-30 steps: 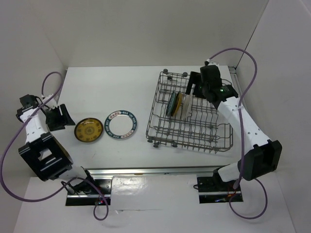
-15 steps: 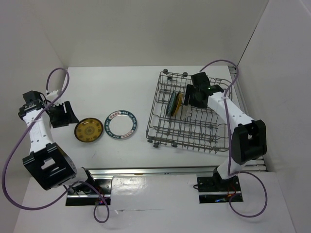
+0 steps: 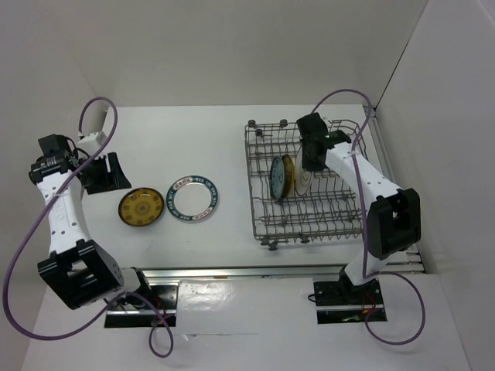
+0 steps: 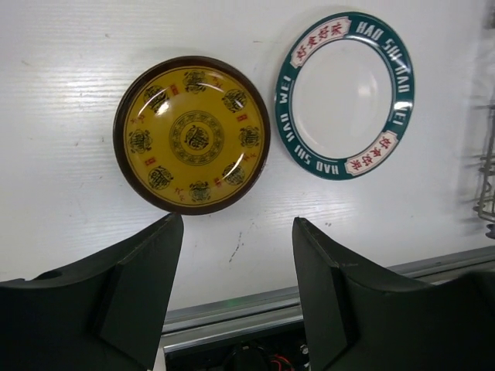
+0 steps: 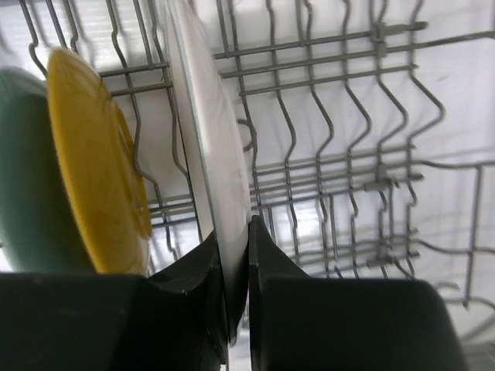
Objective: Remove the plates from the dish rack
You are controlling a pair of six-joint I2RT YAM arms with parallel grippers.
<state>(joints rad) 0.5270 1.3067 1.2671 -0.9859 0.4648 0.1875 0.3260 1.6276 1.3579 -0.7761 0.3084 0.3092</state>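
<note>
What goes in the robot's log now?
right fingers: shut on white plate in dish rack | left fingers: open | also racked: teal plate, yellow plate | on table: brown-rimmed plate, green-rimmed plate

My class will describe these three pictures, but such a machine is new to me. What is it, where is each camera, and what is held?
Two robot arms stand at a table. One picture looks down from above; the other two come from cameras on each wrist. On the table lie a yellow-brown plate and a teal-rimmed plate. Beside them a wire dish rack holds a teal plate, a yellow plate and a white plate, upright. The left gripper is open near the loose plates, holding nothing. The right gripper is shut on the white plate's edge.
</note>
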